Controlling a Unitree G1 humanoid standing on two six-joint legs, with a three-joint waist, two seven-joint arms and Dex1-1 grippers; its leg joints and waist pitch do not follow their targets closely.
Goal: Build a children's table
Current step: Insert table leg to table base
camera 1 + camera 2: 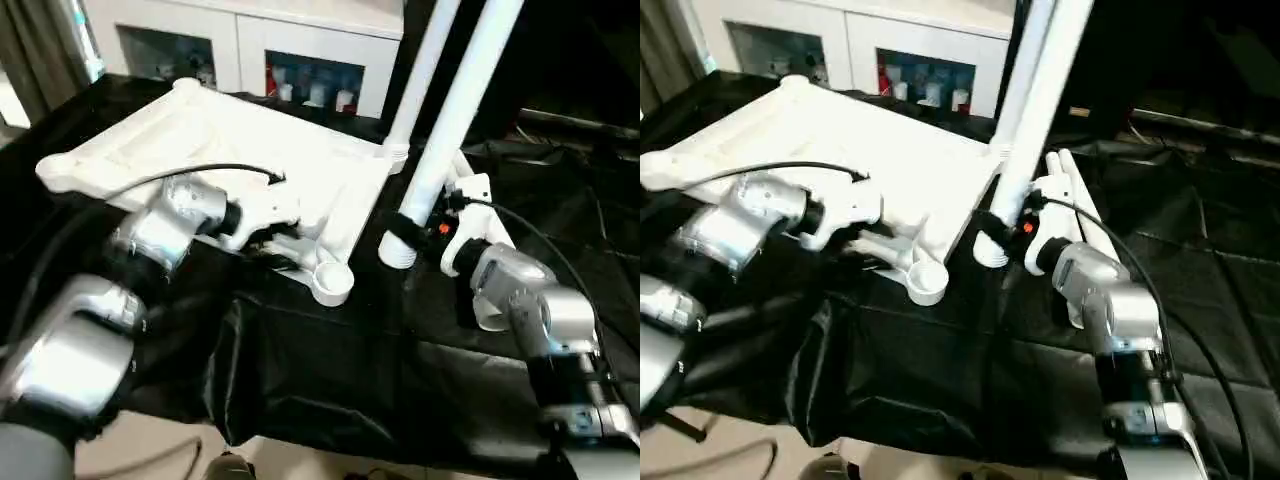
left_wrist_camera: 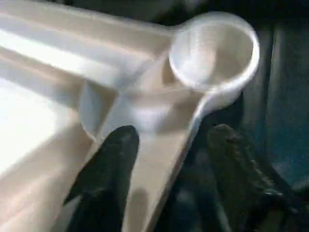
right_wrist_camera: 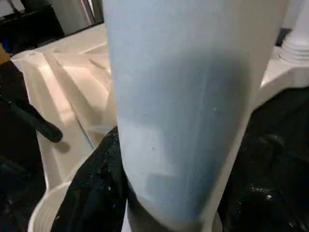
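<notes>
Tabletop [image 1: 230, 135]: underside up on black-draped table [image 1: 320, 370]. Left gripper [image 2: 164, 159]: fingers [image 2: 104, 174] straddle its rim by empty corner socket [image 2: 212, 50], unclenched. Right gripper [image 1: 420, 235]: fingers grasp upright leg [image 1: 455, 110], top cut off.

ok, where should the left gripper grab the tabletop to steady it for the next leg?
Take the tabletop by its upright edge rim, just behind the empty corner socket, coming in from the robot's side. The rim is thin enough for the left gripper's jaws to straddle. The socket is round and wide, and is probably needed for the leg.
</notes>
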